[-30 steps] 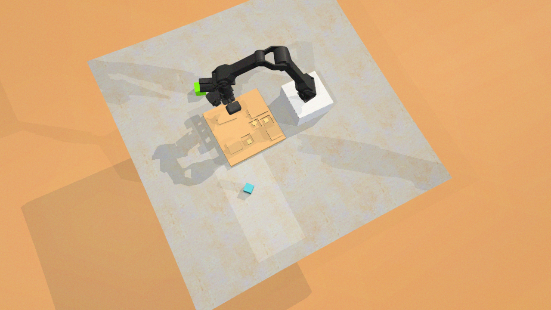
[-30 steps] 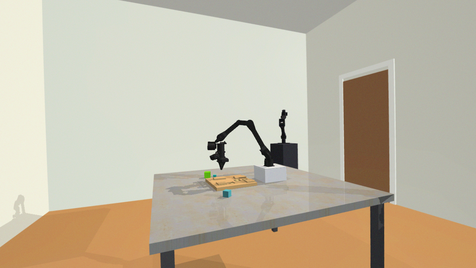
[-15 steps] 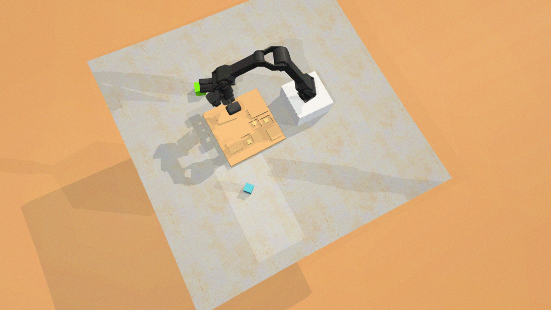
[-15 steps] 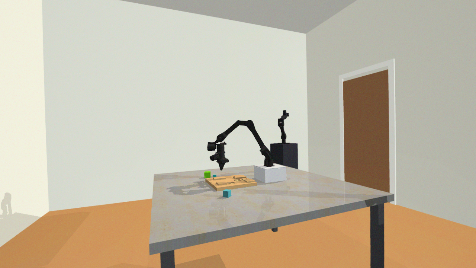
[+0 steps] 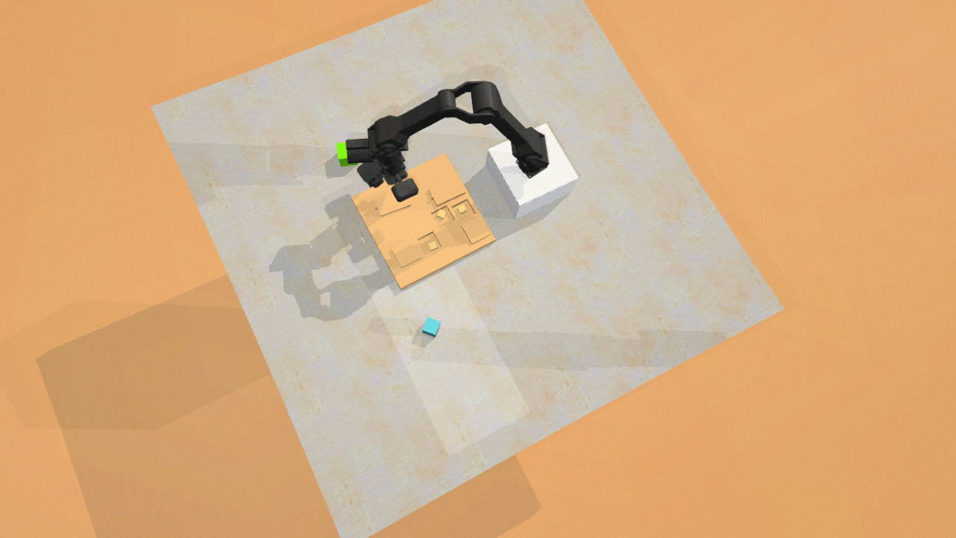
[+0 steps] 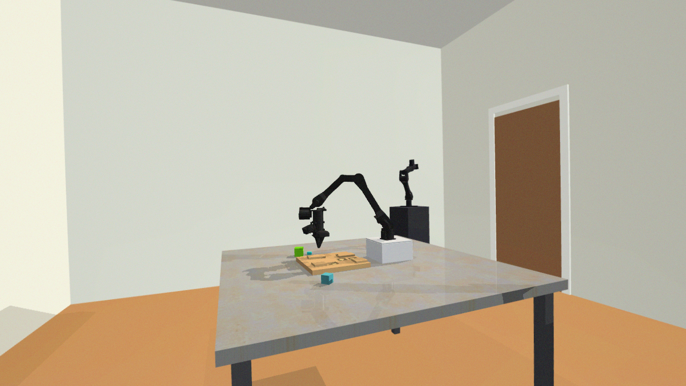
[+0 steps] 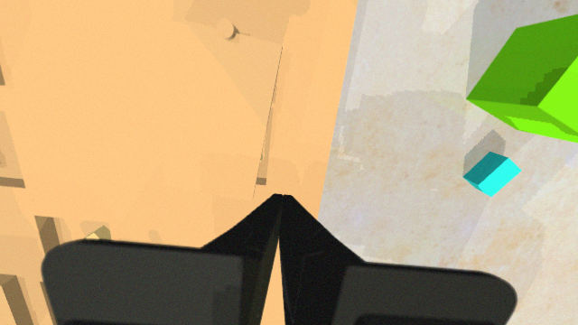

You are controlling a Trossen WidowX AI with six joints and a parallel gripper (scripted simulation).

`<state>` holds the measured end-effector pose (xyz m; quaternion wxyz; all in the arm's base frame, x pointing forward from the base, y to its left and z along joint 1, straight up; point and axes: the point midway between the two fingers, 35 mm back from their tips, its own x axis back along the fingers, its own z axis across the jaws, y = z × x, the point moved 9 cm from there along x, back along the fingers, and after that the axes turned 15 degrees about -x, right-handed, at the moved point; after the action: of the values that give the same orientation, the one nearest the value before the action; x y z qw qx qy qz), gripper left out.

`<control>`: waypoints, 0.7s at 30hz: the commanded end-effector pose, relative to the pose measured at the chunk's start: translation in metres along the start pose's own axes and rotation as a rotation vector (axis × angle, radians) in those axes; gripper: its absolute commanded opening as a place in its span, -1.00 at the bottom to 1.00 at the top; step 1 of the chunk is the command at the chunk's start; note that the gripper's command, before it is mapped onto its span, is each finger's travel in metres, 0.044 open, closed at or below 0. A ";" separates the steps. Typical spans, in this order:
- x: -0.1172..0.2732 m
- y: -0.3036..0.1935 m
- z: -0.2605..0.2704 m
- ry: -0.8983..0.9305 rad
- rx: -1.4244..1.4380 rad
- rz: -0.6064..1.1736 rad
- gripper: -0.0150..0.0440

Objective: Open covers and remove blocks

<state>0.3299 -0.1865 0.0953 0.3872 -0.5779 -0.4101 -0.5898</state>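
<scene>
My gripper [image 6: 319, 246] [image 7: 281, 203] is shut and empty, pointing down above the wooden board [image 5: 444, 257] [image 6: 338, 269] [image 7: 312, 135]. Its fingertips are hidden in the top view. In the wrist view they appear beside the end of a thin dark gap along the edge of a cover [image 5: 386, 202] [image 7: 244, 72] with a round knob [image 7: 228, 29]. Three pale yellow blocks [image 5: 441, 214] [image 5: 461, 208] [image 5: 433, 245] lie in uncovered wells. Other covers [image 5: 449, 190] [image 5: 476, 232] [image 5: 406, 255] lie beside these wells. I cannot tell what is under the knobbed cover.
A green cube [image 5: 342, 153] [image 6: 298, 251] [image 7: 524, 77] and a small cyan cube [image 6: 309, 253] [image 7: 492, 173] stand beyond the board's far edge. Another cyan cube [image 5: 432, 326] [image 6: 327, 278] lies in front of the board. The arm stands on a white box [image 5: 551, 184] [image 6: 397, 252].
</scene>
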 end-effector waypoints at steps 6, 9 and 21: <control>-0.011 0.000 0.000 0.000 -0.004 0.004 -0.49; -0.014 -0.001 0.000 0.000 -0.004 0.004 -0.49; -0.026 -0.001 0.000 0.000 -0.004 0.004 -0.49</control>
<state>0.3302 -0.1869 0.0746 0.3871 -0.5780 -0.4100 -0.5899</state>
